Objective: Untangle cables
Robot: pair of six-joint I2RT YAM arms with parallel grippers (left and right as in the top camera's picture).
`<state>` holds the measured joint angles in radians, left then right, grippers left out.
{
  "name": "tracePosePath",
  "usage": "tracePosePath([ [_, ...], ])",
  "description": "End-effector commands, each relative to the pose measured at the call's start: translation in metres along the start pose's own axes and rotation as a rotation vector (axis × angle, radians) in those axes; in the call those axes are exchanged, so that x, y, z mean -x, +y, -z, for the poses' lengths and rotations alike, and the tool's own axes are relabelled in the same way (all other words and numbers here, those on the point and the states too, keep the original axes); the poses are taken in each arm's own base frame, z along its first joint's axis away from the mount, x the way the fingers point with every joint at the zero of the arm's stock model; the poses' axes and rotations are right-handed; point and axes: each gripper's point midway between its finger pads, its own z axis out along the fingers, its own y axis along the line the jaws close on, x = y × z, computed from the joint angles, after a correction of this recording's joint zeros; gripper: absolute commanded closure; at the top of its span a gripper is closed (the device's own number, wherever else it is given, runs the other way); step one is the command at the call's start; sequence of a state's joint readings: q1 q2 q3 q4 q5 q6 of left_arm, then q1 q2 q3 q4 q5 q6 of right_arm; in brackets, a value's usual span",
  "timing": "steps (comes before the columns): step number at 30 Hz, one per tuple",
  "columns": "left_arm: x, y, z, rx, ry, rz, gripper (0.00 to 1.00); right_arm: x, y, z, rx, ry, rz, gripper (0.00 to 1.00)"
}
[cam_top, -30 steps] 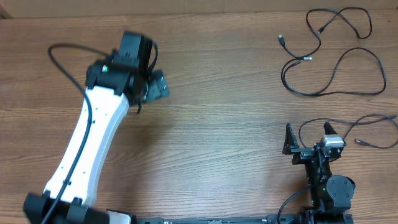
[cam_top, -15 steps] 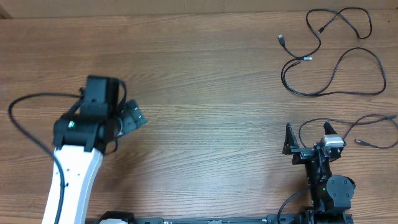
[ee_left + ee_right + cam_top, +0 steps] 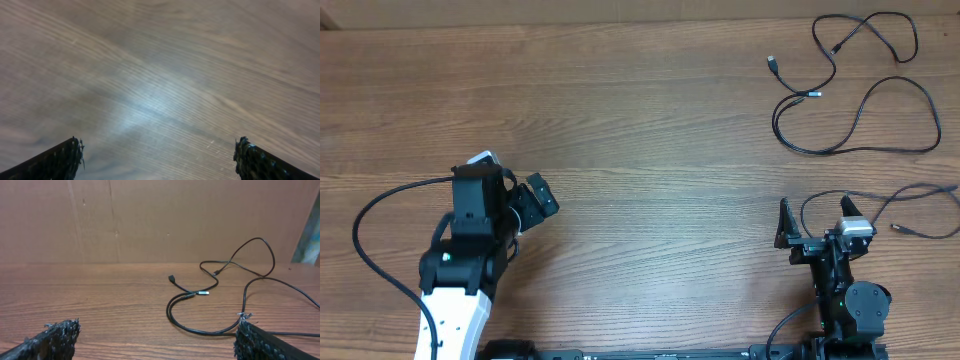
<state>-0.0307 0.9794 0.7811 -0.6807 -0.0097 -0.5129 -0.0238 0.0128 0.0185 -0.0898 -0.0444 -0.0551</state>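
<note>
The cables [image 3: 855,110] lie as loose black strands at the far right of the table, with small plugs at their ends. They also show in the right wrist view [image 3: 200,292], ahead of the fingers. One more strand [image 3: 920,192] loops by the right arm. My right gripper [image 3: 817,222] is open and empty near the front right edge; its fingers [image 3: 155,327] stand wide apart above a cable strand. My left gripper [image 3: 532,198] is at the near left, far from the cables. It is open and empty, with only bare wood between its fingers [image 3: 157,145].
The wooden table [image 3: 660,150] fills the overhead view. A thicker black wire [image 3: 380,210] loops out from the left arm. A brown wall [image 3: 150,220] stands behind the table's far edge.
My left arm has drawn back from the far left toward the near edge, and its gripper is now lower in the overhead view. The right arm and the cables have not moved.
</note>
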Motion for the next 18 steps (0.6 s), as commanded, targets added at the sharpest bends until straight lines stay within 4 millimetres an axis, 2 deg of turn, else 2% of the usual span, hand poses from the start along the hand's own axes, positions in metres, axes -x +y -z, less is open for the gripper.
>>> tracePosePath([
  [1,-0.009,0.000,-0.001,-0.061,-0.006,-0.052,0.00,-0.001,-0.001,0.000,-0.005,-0.006,-0.005,0.00],
  [4,-0.012,0.003,0.000,-0.078,-0.012,-0.043,0.00,-0.001,-0.001,0.000,-0.005,-0.006,-0.005,0.00],
  [10,-0.015,0.002,0.010,-0.127,-0.062,-0.140,0.01,-0.001,-0.001,0.000,-0.005,-0.006,-0.005,0.00],
  [18,-0.024,0.006,0.017,-0.164,-0.146,-0.142,0.01,-0.001,-0.001,0.000,-0.005,-0.006,-0.005,0.00],
])
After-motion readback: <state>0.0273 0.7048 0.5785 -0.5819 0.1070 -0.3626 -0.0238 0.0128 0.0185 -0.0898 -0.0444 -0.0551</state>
